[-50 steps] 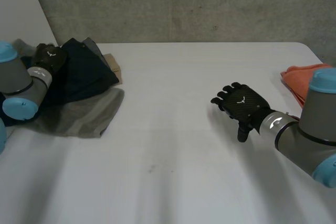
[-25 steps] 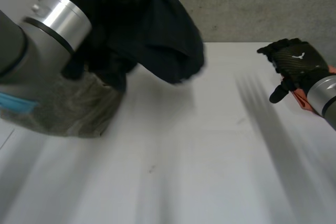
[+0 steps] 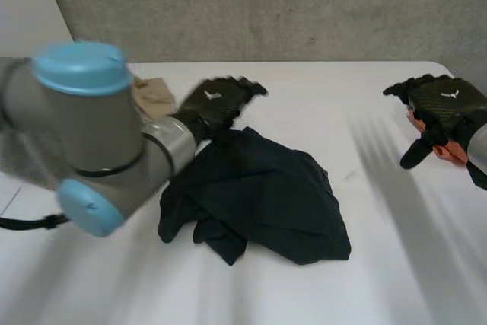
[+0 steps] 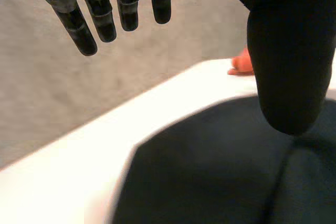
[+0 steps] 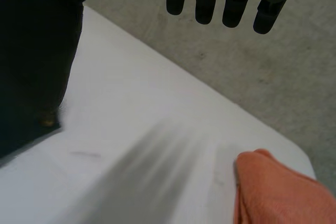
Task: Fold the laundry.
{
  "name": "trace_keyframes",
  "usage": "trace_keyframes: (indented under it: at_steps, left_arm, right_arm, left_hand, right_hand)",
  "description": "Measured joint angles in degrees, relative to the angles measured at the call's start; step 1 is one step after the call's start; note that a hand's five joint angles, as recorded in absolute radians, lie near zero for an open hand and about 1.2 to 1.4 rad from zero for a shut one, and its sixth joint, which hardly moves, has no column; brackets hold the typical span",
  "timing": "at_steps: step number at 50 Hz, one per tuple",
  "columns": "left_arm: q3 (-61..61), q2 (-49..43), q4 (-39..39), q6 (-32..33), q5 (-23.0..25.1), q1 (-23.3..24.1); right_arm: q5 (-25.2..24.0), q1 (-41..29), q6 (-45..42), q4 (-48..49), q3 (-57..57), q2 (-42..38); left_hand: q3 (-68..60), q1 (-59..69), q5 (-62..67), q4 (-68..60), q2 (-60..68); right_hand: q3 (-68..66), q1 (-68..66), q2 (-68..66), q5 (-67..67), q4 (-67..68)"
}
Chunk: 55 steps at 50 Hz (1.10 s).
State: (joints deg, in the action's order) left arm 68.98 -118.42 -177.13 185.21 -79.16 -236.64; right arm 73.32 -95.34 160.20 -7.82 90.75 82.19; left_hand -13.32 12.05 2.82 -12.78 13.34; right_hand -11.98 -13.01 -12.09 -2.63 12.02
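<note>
A dark navy garment (image 3: 259, 195) lies crumpled in a heap on the white table (image 3: 319, 89), near its middle. My left hand (image 3: 217, 104) hovers over the garment's far left edge with its fingers straight, holding nothing. In the left wrist view that hand's fingers (image 4: 100, 14) and thumb (image 4: 291, 51) spread apart above the dark garment (image 4: 210, 171). My right hand (image 3: 445, 104) hangs open at the table's right side, above an orange cloth (image 3: 453, 150). In the right wrist view its fingers (image 5: 202, 3) point out over the table's far edge.
A tan cloth (image 3: 156, 97) lies at the far left, behind my left forearm. The orange cloth (image 5: 278, 192) sits at the table's right corner, and it shows as the orange cloth (image 4: 241, 64) beyond the dark garment. A grey wall (image 3: 266, 5) stands behind the table.
My left hand carried the dark garment from the pile at the left to the table's middle, let it drop and opened. My right hand drew back to the right, over the orange cloth.
</note>
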Motion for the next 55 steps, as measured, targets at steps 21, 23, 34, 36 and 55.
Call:
trace_keyframes:
  at_steps: [21, 23, 34, 36, 55]
  left_arm:
    - [31.68, 11.42, -3.66, 0.35, -0.62, -14.30]
    - [31.84, 9.21, -3.89, 0.34, 0.88, -14.97]
    - [26.57, 2.82, -3.38, 0.22, 7.43, -15.21]
    - [24.81, 2.60, -3.23, 0.24, 7.23, -15.06]
    - [9.19, 26.29, 4.95, 0.43, 3.37, -13.42]
  right_arm:
    - [4.92, -17.90, 4.03, 10.39, 20.80, -2.86]
    - [6.71, -19.45, 5.43, 13.92, 21.37, -5.07]
    - [13.57, -23.56, 6.89, 23.41, 17.60, -12.81]
    - [14.22, -23.54, 6.64, 23.83, 16.18, -13.16]
    - [12.94, -18.19, -15.67, -1.93, -8.86, 6.66]
  left_hand:
    - [-4.84, 6.34, 5.58, -5.63, 4.77]
    - [-4.84, 6.38, 5.61, -5.65, 4.77]
    - [-47.85, 50.45, 48.17, -48.73, 48.17]
    - [-54.29, 53.45, 53.09, -55.48, 54.81]
    - [-54.68, 53.45, 53.09, -55.83, 55.10]
  right_hand:
    - [-0.11, 0.00, -0.05, -0.01, 0.10]
    - [-0.93, -0.63, -0.63, -0.75, 0.77]
    - [-48.96, -47.03, -51.10, -48.43, 51.07]
    - [-53.55, -51.16, -55.08, -52.34, 54.95]
    - [-55.47, -51.16, -55.09, -54.40, 56.53]
